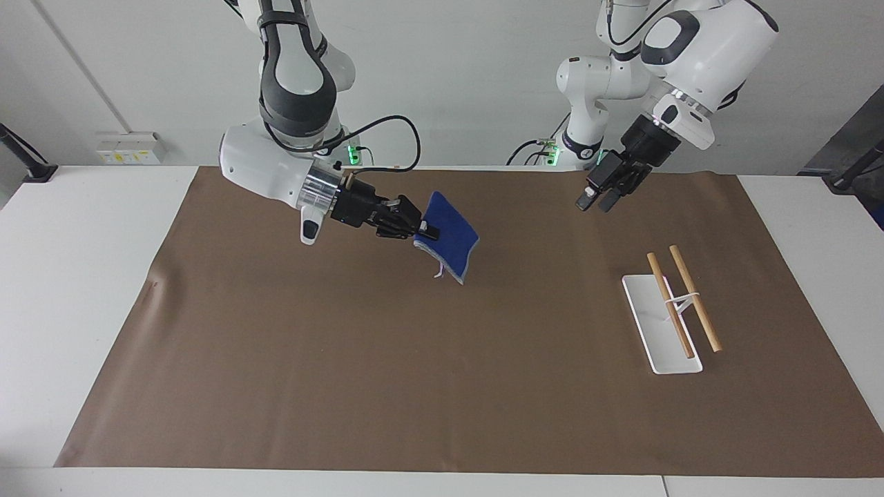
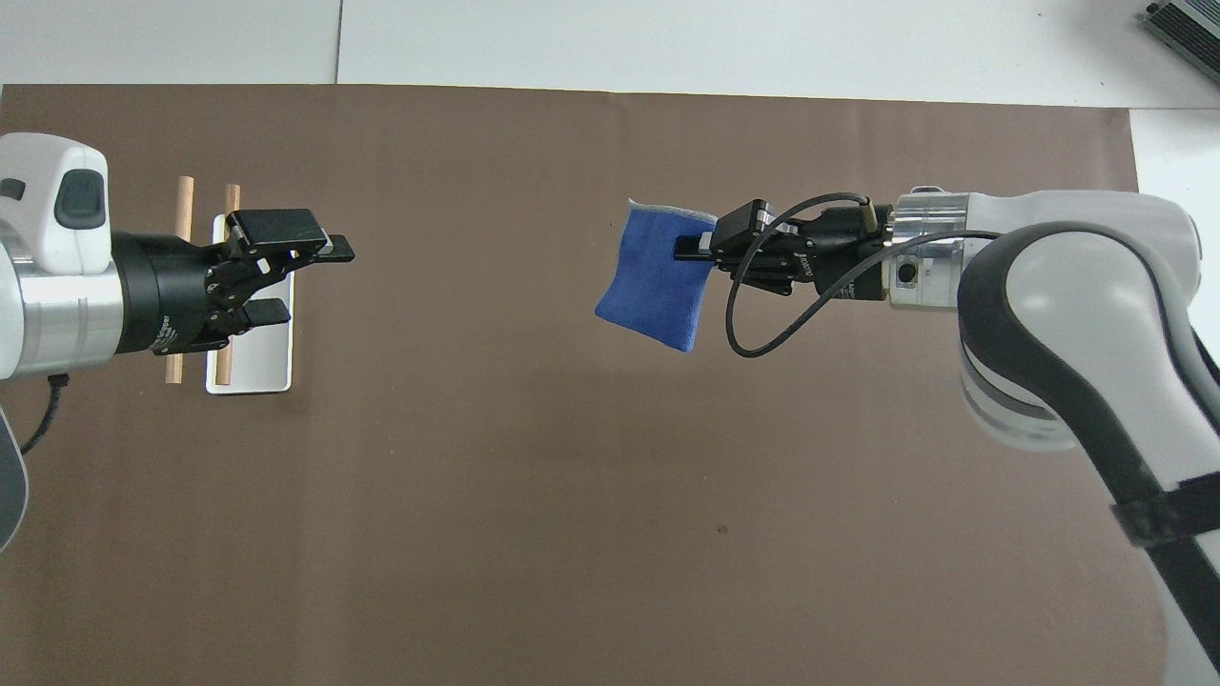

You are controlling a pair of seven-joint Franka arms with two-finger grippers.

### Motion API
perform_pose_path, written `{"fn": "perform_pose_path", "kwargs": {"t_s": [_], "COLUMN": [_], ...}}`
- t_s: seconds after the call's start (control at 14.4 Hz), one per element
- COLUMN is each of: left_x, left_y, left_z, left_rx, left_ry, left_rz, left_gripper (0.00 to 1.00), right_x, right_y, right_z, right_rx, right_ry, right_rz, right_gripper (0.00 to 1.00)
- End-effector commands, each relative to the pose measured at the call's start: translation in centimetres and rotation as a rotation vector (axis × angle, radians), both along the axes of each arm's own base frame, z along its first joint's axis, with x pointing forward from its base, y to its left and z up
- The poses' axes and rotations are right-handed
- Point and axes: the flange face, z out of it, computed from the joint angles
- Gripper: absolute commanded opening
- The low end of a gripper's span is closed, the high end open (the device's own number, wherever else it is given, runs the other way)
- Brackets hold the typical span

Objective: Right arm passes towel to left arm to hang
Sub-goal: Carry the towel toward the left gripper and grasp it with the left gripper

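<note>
- The right arm's black two-finger pincer (image 1: 423, 232) (image 2: 688, 250) is up in the air over the middle stretch of the big brown paper mat (image 1: 442, 386) (image 2: 534, 495), its wrist pointing toward the left arm's end of the desk.
- Its fingers are pressed together on one edge of the small royal-blue terry towel with a thin pale edge (image 1: 449, 236) (image 2: 656, 289), pinching it.
- The towel is clear of the mat, held aloft; it juts out sideways from the fingertips and droops, with a pale corner lowest in the facing view.
- A black cable loops from the right arm's wrist just beside the towel.
- The left arm's black two-finger pincer (image 1: 594, 200) (image 2: 319, 281) hangs in the air over the mat, toward the left arm's end; its fingers stand spread apart with nothing between them.
- In the overhead view that pincer covers part of the white flat-based rack with two pale wooden rods (image 1: 673, 310) (image 2: 257, 362); the facing view shows it raised well above the mat and apart from the rack.
- The two pincers face each other with a wide stretch of bare mat between them; the towel is well apart from the left pincer.
- The rack stands on the mat near the left arm's end, its two rods lying side by side.
- The mat covers most of the white desk (image 1: 76, 276) (image 2: 667, 38).
</note>
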Motion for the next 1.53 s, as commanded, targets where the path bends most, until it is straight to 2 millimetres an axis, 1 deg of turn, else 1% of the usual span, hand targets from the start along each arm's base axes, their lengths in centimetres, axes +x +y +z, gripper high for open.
{"fn": "perform_pose_path", "kwargs": {"t_s": [0.0, 0.07, 0.28, 0.35, 0.42, 0.56, 0.77, 0.83, 0.9, 0.97, 1.04, 1.18, 1.25, 1.32, 1.39, 1.46], "left_x": [-1.4, -1.6, -2.7, -3.2, -3.7, -4.6, -5.5, -5.7, -6.1, -6.5, -6.7, -6.3, -6.0, -5.5, -5.0, -4.7], "left_y": [-1.9, -2.3, -4.1, -5.0, -5.4, -5.9, -7.2, -7.6, -8.3, -9.4, -9.9, -10.2, -10.3, -10.3, -10.4, -10.6], "left_z": [-1.6, -2.0, -4.1, -4.7, -5.5, -6.7, -7.3, -7.4, -7.7, -8.2, -8.6, -9.4, -9.6, -9.6, -9.2, -9.0], "left_rx": [-0.092, -0.117, -0.188, -0.21, -0.234, -0.295, -0.382, -0.409, -0.441, -0.455, -0.459, -0.46, -0.467, -0.465, -0.47, -0.474], "left_ry": [-0.019, -0.028, -0.014, -0.005, 0.0, 0.026, 0.034, 0.04, 0.049, 0.054, 0.058, 0.075, 0.077, 0.065, 0.051, 0.047], "left_rz": [0.068, 0.09, 0.137, 0.148, 0.177, 0.236, 0.331, 0.36, 0.398, 0.423, 0.437, 0.452, 0.467, 0.484, 0.496, 0.497], "left_gripper": [1.0, 1.0, 1.0, 1.0, 1.0, 1.0, 1.0, 0.98, 0.88, 0.87, 0.87, 0.86, 0.81, 0.68, 0.44, 0.27], "right_x": [-0.4, -0.8, -0.9, -1.1, -1.3, -1.3, -1.3, -1.3, -1.4, -1.4, -1.3, -1.3, -1.4, -1.4, -1.4, -1.4], "right_y": [1.7, 2.9, 3.5, 3.9, 4.5, 4.6, 4.5, 4.5, 4.6, 4.6, 4.5, 4.4, 4.5, 4.5, 4.5, 4.5], "right_z": [-0.7, -0.9, -0.8, -0.8, -0.7, -0.7, -0.8, -0.7, -0.7, -0.7, -0.8, -0.8, -0.8, -0.9, -0.8, -0.9], "right_rx": [0.063, 0.079, 0.116, 0.123, 0.136, 0.141, 0.14, 0.138, 0.137, 0.135, 0.134, 0.13, 0.128, 0.127, 0.128, 0.127], "right_ry": [0.071, 0.087, 0.118, 0.134, 0.146, 0.149, 0.152, 0.149, 0.149, 0.148, 0.149, 0.147, 0.147, 0.148, 0.147, 0.147], "right_rz": [-0.058, -0.055, -0.082, -0.082, -0.082, -0.083, -0.083, -0.084, -0.082, -0.081, -0.082, -0.082, -0.08, -0.08, -0.08, -0.079], "right_gripper": [0.0, 0.0, 0.0, 0.0, 0.0, 0.0, 0.0, 0.0, 0.0, 0.0, 0.0, 0.0, 0.0, 0.0, 0.0, 0.0]}}
